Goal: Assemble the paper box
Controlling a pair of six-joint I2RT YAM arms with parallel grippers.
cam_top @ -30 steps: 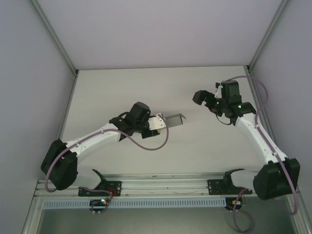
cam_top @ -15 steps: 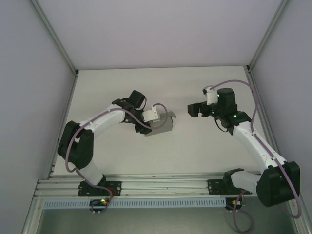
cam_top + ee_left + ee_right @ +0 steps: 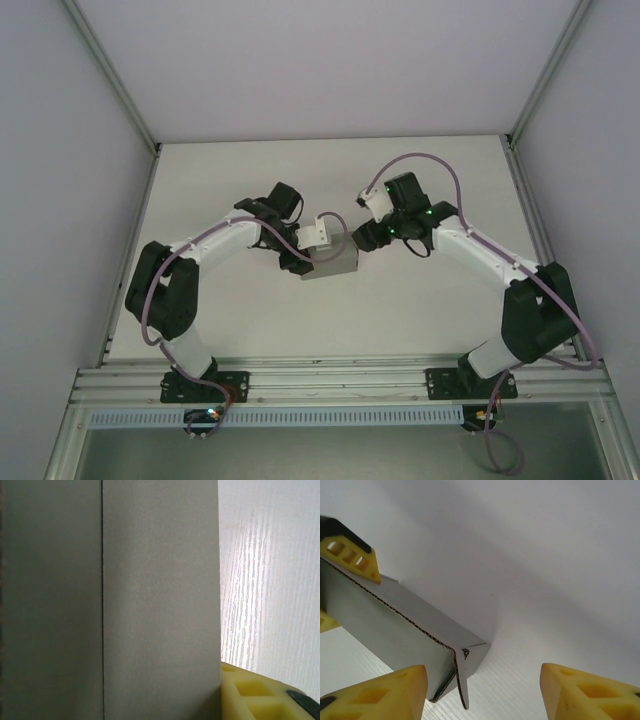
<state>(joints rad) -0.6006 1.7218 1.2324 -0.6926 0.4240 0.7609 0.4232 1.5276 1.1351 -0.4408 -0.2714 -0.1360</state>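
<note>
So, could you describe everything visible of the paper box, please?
The paper box is plain matte grey card with corrugated cut edges. It is partly folded: a straight crease runs along one panel, and a flap sticks out at one end. It is near the middle of the table. The left gripper clamps one end, and the open right gripper straddles the other.

Both arms are bent at the elbow and stretched inward toward each other, the left gripper [image 3: 312, 256] being clamped on an edge of the paper box [image 3: 336, 265], while the right gripper [image 3: 362, 238] is held just beside it with jaws parted.
</note>
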